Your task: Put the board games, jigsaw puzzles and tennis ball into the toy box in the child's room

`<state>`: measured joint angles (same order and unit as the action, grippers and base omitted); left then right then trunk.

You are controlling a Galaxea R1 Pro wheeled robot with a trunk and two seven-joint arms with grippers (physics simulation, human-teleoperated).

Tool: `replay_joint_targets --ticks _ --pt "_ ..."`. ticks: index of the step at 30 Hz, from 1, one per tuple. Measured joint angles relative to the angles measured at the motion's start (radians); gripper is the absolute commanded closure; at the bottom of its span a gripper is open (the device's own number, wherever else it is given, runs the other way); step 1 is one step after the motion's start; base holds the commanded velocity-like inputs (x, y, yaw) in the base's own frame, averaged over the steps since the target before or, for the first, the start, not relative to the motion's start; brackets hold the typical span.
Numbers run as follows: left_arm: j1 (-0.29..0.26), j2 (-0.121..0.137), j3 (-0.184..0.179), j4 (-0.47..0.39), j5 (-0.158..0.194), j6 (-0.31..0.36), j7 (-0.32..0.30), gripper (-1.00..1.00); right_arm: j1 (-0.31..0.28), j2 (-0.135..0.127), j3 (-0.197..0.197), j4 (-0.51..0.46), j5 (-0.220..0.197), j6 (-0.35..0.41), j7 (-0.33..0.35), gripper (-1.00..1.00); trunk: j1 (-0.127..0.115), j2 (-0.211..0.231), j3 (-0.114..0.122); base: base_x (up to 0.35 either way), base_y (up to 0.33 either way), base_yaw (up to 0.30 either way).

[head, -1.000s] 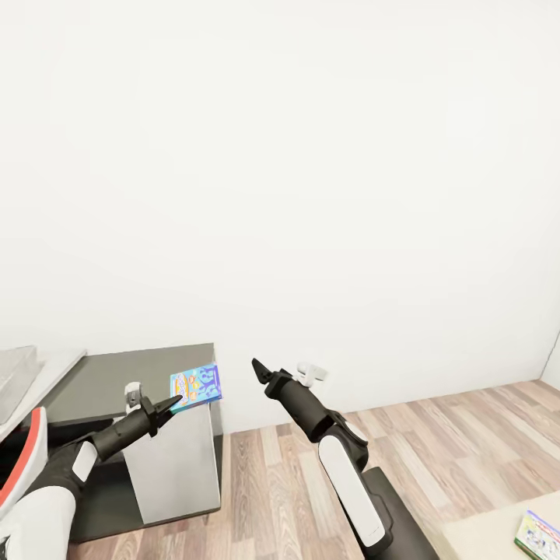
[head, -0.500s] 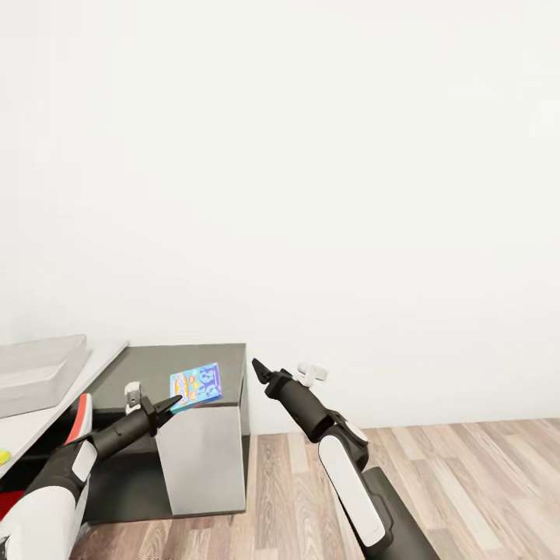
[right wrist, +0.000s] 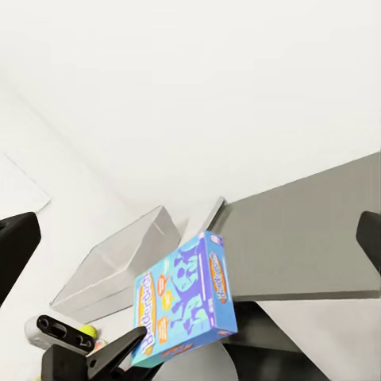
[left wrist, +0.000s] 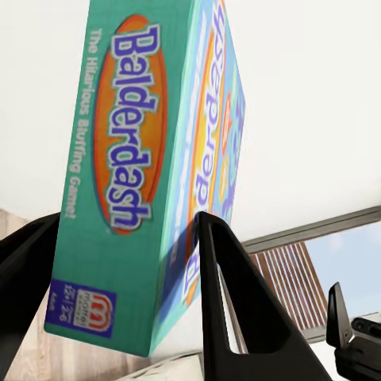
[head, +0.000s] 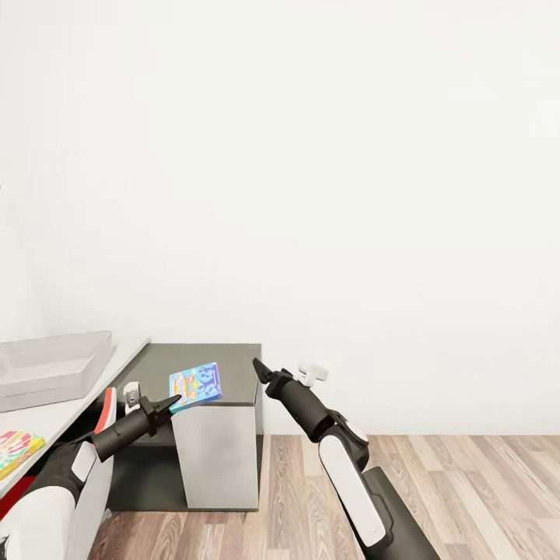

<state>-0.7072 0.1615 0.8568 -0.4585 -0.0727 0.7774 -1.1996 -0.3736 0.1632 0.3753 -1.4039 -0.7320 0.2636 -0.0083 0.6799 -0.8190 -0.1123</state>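
Blue board game [head: 195, 385] clamped by its edge in left tool [head: 166, 405], raised in front of dark grey unit [head: 210, 365]. Toy box [head: 50, 367] and jigsaw puzzle [head: 15, 451] cut off at frame edge on tabletop [head: 85, 393]. Right tool [head: 259, 369] raised, fingers spread, empty. White wall, wood-plank floor [head: 467, 490].

The head camera is panning left: the toy box [head: 54, 365] and table [head: 85, 389] are sliding further into view, and a jigsaw puzzle [head: 17, 451] is appearing.
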Motion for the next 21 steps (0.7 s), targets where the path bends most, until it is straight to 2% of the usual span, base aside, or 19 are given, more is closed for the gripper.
replay_joint_targets --ticks 21 --pt "0.0 0.0 0.0 0.0 0.0 -0.002 0.0 1.0 0.0 -0.004 -0.002 0.0 -0.009 -0.007 0.004 -1.0 -0.081 0.147 0.066 0.0 0.0 0.0"
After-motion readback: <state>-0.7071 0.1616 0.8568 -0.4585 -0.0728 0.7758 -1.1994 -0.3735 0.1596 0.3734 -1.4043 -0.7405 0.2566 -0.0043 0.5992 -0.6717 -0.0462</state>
